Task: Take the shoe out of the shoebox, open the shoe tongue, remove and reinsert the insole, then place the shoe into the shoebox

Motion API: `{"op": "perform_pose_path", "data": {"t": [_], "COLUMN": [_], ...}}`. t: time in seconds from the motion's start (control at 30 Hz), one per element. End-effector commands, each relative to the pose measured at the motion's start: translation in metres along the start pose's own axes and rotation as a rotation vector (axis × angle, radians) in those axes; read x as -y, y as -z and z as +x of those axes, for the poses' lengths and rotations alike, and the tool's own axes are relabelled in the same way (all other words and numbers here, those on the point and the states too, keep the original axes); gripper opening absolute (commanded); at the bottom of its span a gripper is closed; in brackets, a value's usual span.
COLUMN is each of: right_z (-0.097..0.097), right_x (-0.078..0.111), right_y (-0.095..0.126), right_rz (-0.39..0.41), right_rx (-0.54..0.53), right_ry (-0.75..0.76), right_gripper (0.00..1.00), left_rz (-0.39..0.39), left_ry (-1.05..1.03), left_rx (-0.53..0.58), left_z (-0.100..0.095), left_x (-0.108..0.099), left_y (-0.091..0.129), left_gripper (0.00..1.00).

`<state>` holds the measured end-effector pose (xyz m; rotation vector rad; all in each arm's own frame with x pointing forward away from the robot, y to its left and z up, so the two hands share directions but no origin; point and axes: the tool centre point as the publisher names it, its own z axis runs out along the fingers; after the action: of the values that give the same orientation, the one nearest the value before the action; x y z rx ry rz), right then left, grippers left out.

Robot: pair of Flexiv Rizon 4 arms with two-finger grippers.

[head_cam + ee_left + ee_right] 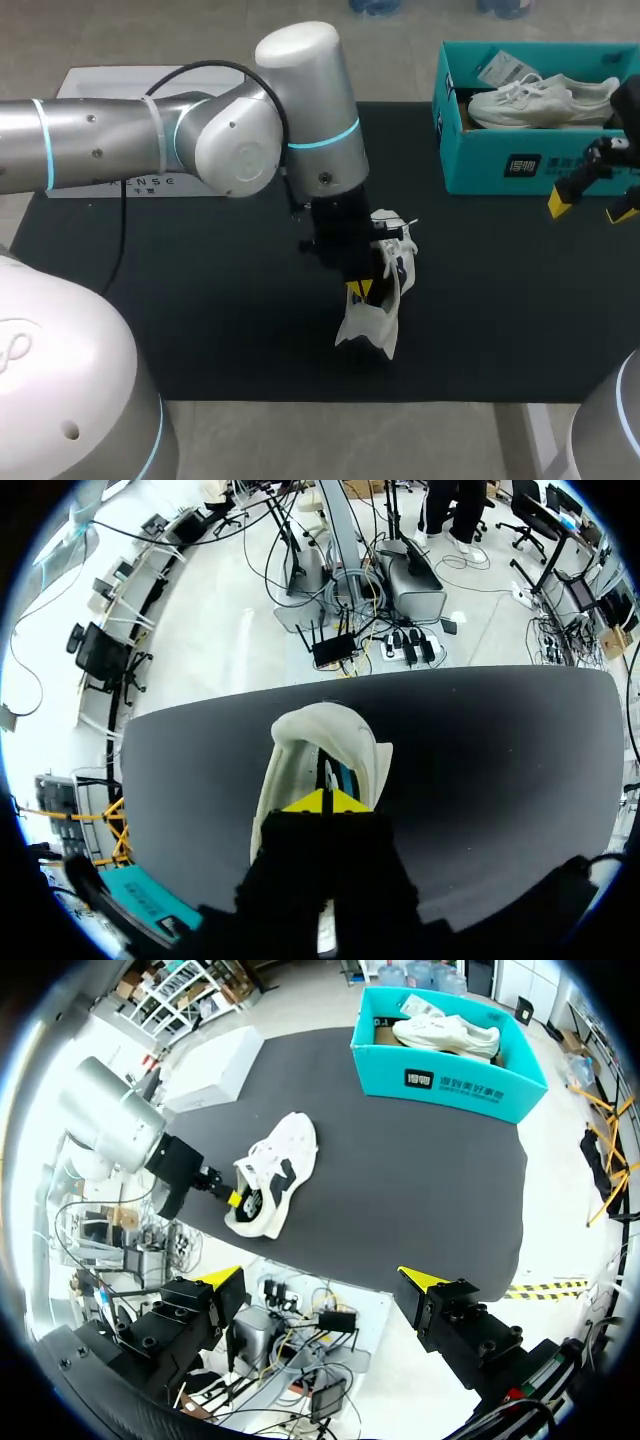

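Head view: shoe (395,275) lies out on the mat (200,300), well apart from the shoebox (480,160), so removal is done. Left gripper (360,290) is at its heel end.
Left wrist view: tips pressed together, pinching the shoe at the heel opening; whether collar or insole, cannot tell.
Right wrist view: right gripper (320,1280) spread wide, empty.
Insole work is probably under way; boxing is left.

Matt black mat (200,300), teal cardboard shoebox (490,165), white cloth shoe (372,325) — left arm (100,140) brushed metal, glossy plastic
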<state>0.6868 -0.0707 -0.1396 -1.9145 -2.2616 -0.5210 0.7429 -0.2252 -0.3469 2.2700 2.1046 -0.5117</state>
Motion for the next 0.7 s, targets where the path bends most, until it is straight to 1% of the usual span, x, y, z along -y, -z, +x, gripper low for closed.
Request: {"op": "perform_pose_path", "data": {"t": [0.03, 0.13, 0.33, 0.57, 0.63, 0.7], "right_z": [0.000, 0.000, 0.000, 0.000, 0.000, 0.000], "right_x": [-0.003, -0.003, -0.003, -0.003, -0.003, -0.003], "right_y": [-0.001, -0.001, -0.001, -0.001, -0.001, -0.001], "right_rz": [0.005, 0.005, 0.005, 0.005, 0.005, 0.005], "right_rx": [0.001, 0.001, 0.001, 0.001, 0.001, 0.001], "right_ry": [0.000, 0.000, 0.000, 0.000, 0.000, 0.000], "right_gripper": [1.00, 1.00, 1.00, 1.00, 1.00, 1.00], "left_rz": [-0.001, -0.003, -0.006, 0.014, 0.015, 0.005], "left_ry": [-0.013, -0.022, -0.022, -0.021, -0.022, -0.029], "left_rx": [-0.059, -0.080, -0.089, -0.114, -0.118, -0.115], "left_z": [-0.006, -0.003, 0.000, 0.008, 0.008, 0.006], "left_x": [0.001, 0.002, 0.000, 0.003, 0.003, 0.003], "left_y": [-0.008, -0.010, -0.014, -0.031, -0.031, -0.025], "left_gripper": [0.00, 0.00, 0.00, 0.00, 0.00, 0.00]}}
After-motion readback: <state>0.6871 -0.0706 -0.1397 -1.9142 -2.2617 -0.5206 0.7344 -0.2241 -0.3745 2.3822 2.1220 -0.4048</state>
